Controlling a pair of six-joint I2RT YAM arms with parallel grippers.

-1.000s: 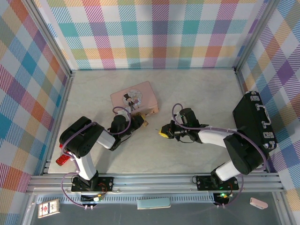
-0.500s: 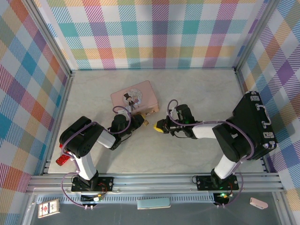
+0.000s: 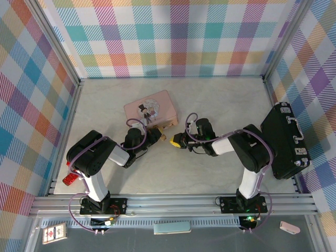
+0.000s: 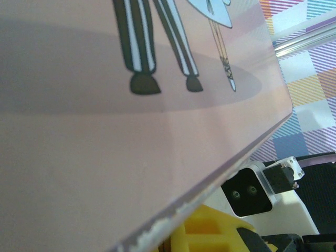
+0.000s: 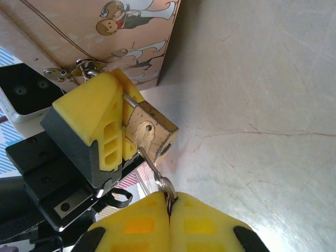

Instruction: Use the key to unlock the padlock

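Note:
The small brass padlock [image 5: 151,130] is clamped in my left gripper [image 5: 124,122], which is shut on it just in front of the pink tin [image 5: 100,31]. Its thin shackle runs up to the tin's metal latch [image 5: 84,68]. My right gripper [image 5: 170,206] is shut on the head of the silvery key [image 5: 153,167]. The key's blade slants up and its tip touches the padlock's lower face; I cannot tell whether it is in the keyhole. From above, the left gripper [image 3: 157,137] and right gripper [image 3: 177,140] almost meet tip to tip, with the padlock [image 3: 163,138] between them.
The pink tin [image 3: 150,109] lies flat behind the grippers, and its lid [image 4: 131,131] is very close to the left wrist camera. A black case [image 3: 286,140] stands at the right wall. Bare table [image 3: 220,105] stretches behind and to the right. A red object [image 3: 69,179] sits at the left rail.
My right gripper has carried the key leftward, closing the gap to the padlock. The left gripper and padlock have stayed put.

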